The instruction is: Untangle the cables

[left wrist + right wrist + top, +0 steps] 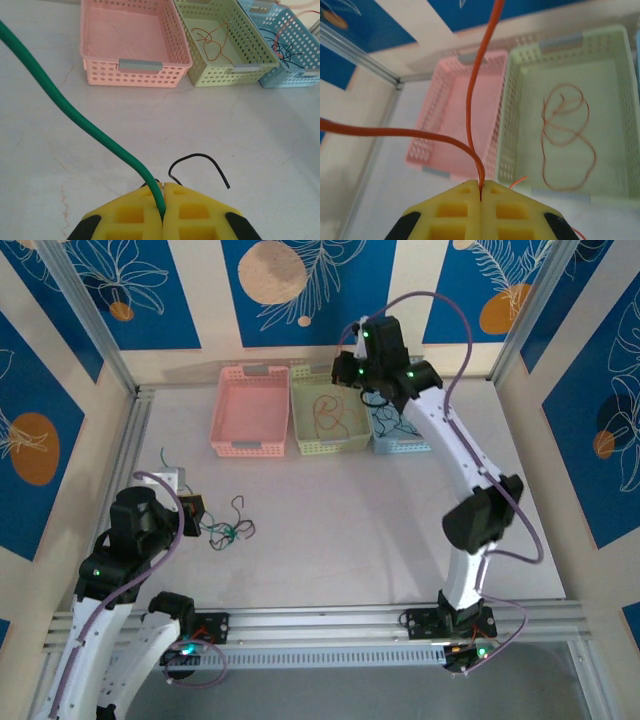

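The left gripper (163,192) is clamped fully shut on a green cable (65,107). The cable leaves the fingertips and runs ahead and to the left, rising out of frame, so its long axis slants away from the tool rather than across it. Just ahead of the fingers a black cable (200,155) lies arched on the table. It is close to the green one but not visibly wrapped round it there.

From above, the small knot of cables (228,531) sits just to the right of this gripper. The left arm is much the nearer one, and I judge that any pull to free the green strand should go leftward, away from that knot.

The right gripper (481,190) is likewise pinched tight, holding an orange cable (470,100) at a bend. One run climbs straight ahead of the fingers and the other sweeps off to the left. Below and to the right of its tips is the green basket (512,125), with a coiled orange wire (563,144) already in it. The pink basket (447,125) lies ahead and to the left (seemingly with nothing in it).

The blue basket (300,75), with dark strands inside, is plain in the left wrist view, far ahead and to the right. The overhead view alone shows how well apart the two grippers are.
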Robot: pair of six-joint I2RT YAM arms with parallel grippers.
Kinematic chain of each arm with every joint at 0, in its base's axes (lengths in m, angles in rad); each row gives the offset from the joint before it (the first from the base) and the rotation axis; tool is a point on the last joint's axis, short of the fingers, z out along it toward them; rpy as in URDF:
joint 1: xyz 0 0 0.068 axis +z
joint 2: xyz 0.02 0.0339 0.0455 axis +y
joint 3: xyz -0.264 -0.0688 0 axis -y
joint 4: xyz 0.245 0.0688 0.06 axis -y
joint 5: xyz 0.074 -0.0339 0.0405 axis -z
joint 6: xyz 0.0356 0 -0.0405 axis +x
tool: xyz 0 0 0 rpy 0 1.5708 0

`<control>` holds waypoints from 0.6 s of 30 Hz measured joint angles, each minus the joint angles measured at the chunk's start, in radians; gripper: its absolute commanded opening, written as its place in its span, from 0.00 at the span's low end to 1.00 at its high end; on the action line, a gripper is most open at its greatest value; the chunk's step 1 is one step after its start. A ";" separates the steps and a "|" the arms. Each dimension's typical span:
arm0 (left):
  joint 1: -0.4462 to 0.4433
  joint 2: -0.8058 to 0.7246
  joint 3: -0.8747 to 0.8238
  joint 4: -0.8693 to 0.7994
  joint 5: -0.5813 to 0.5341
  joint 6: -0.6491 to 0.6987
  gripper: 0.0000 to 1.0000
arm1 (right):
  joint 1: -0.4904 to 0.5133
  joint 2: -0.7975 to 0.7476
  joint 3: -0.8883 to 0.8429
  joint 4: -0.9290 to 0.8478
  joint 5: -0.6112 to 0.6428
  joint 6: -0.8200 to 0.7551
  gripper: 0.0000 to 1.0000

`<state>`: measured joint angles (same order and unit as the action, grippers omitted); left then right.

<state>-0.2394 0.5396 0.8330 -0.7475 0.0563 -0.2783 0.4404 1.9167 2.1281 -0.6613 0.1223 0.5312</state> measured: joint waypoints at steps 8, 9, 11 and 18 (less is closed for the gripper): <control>0.000 0.002 0.000 0.000 0.007 0.000 0.00 | -0.051 0.421 0.411 -0.007 -0.018 0.046 0.00; 0.000 0.002 0.000 0.000 0.008 0.000 0.00 | -0.053 0.456 0.425 -0.004 -0.016 0.052 0.00; 0.000 0.006 0.000 0.000 0.008 0.000 0.00 | -0.057 0.516 0.431 0.000 -0.010 0.054 0.00; 0.000 0.014 0.000 0.000 0.015 0.000 0.00 | -0.045 0.637 0.431 -0.037 -0.021 0.045 0.53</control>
<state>-0.2394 0.5537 0.8330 -0.7475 0.0711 -0.2783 0.3958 2.5534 2.5595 -0.6987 0.1017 0.5766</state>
